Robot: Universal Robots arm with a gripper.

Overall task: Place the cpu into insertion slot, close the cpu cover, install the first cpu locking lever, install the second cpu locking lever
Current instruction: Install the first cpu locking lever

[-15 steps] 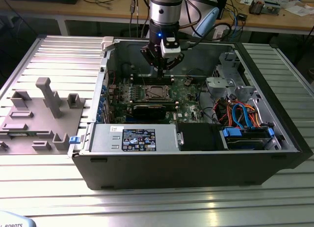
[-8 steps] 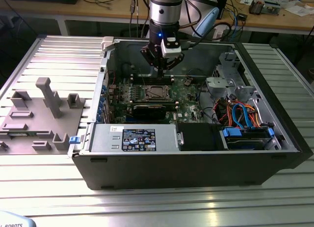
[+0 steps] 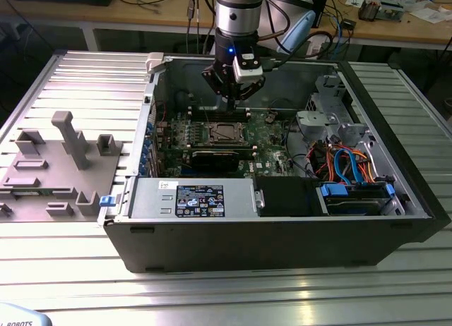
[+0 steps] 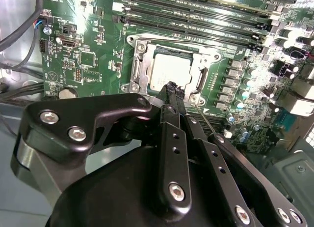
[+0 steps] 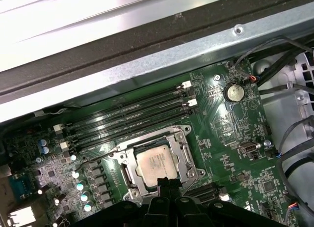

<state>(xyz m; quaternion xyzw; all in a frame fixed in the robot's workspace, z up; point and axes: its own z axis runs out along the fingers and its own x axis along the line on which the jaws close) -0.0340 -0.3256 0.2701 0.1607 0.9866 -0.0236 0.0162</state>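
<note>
CPU (image 4: 169, 72) lies flat in the slot (image 3: 224, 132), silver face up. The cover (image 4: 139, 65) looks closed down around it, so I judge 2 of the 4 steps done and the first lever in hand.

My claw (image 4: 172, 88) hovers just above one edge of the slot, fingers pressed together with nothing I can see between them. A thin wire lever (image 5: 98, 156) stands off the slot's side in the first wrist view, apart from the cover, which reads to me as unlatched. Another wire (image 4: 206, 121) slants beside my fingers, and I cannot tell whether I touch it.

Locking a lever calls for a narrow, steady push down and sideways under its catch.

The board (image 4: 83, 60) is crowded, with memory slots (image 5: 132, 114) just beside the slot and capacitors (image 5: 78, 186) near. The case (image 3: 282, 227) walls box me in, and it rests on a ribbed metal table (image 3: 92, 65).
</note>
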